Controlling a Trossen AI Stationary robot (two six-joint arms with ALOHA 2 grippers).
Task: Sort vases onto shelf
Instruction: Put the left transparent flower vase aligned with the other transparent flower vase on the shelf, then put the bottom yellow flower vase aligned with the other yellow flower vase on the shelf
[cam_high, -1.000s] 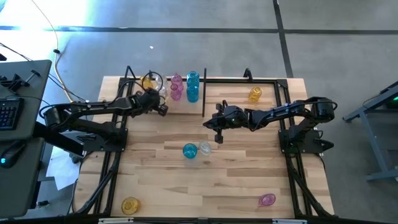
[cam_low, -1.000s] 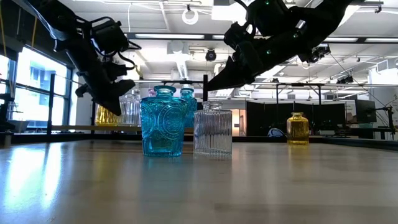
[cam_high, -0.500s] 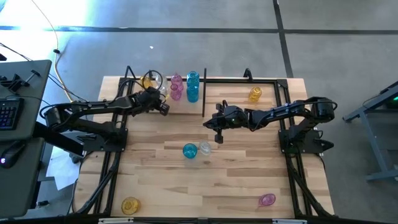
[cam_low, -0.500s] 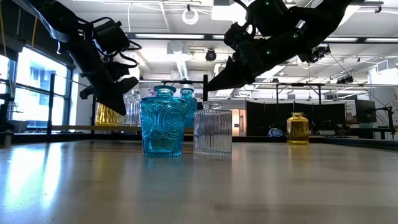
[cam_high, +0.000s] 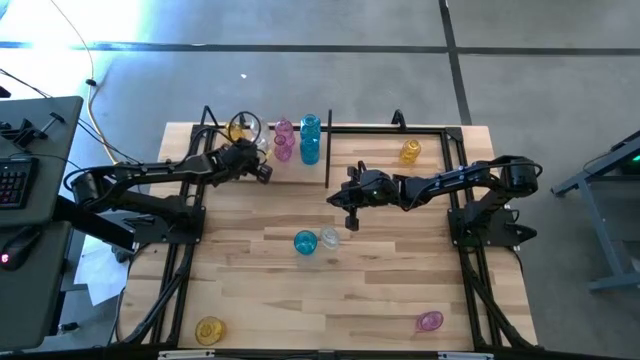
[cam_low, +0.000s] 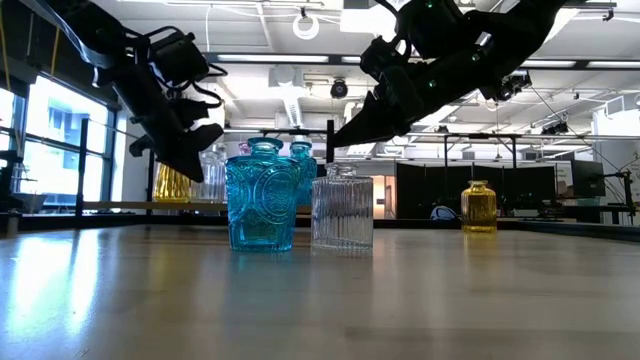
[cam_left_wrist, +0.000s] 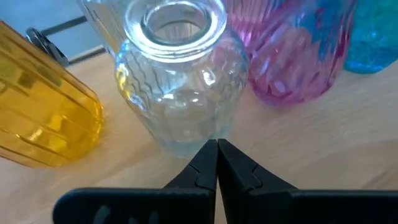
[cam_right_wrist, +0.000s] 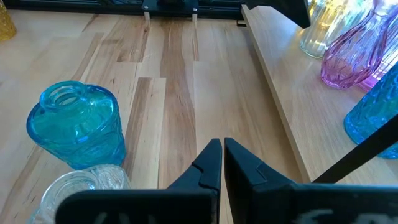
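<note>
The shelf (cam_high: 380, 128) runs along the table's far edge, with an upright divider rod (cam_high: 329, 150). Left of the rod stand a yellow vase (cam_high: 240, 130), a clear vase (cam_left_wrist: 180, 93), pink vases (cam_high: 283, 140) and blue vases (cam_high: 309, 140). Right of it stands one yellow vase (cam_high: 410, 151). A blue vase (cam_high: 305, 242) and a clear ribbed vase (cam_high: 328, 239) stand mid-table. My left gripper (cam_left_wrist: 217, 146) is shut, its tips at the clear shelf vase's lower belly. My right gripper (cam_right_wrist: 222, 144) is shut and hovers above the table, beyond the two mid-table vases. My left gripper's shut tips come slanting down from the near left at the lower belly (cam_left_wrist: 186, 140) of the clear vase on the shelf. I cannot tell whether they touch the glass. The vase stands upright on the shelf plank.
A yellow vase (cam_high: 209, 329) sits near the table's near left corner and a pink vase (cam_high: 429, 321) near the near right corner. Bare wood lies between them. On the shelf, the yellow vase (cam_left_wrist: 43, 112) and a pink vase (cam_left_wrist: 292, 56) flank the clear one closely.
</note>
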